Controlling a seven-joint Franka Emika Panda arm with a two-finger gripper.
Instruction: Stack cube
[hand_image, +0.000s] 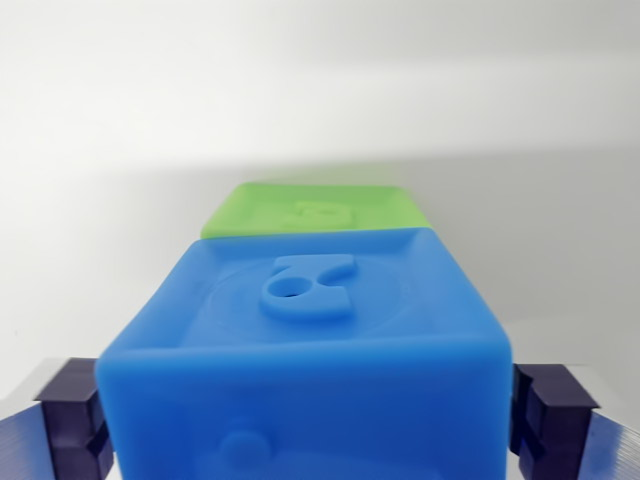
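— Looked soft and rubbery, the big blue cube with its raised moulded emblem; smooth, faintly sheeny skin.
— Same pliant plastic on the lime-green cube beyond, only matter.
— And the dark fingertip pads?
— Hard matt navy plastic, ridged.
— Beneath all that?
— Plain white tabletop, smooth, dull.

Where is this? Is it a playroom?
Probably a robot test bench, not a playroom: a bare white surface, just a blue cube and a green cube, and a pincer gripping the blue one.

Dark navy blocky end effector fingers
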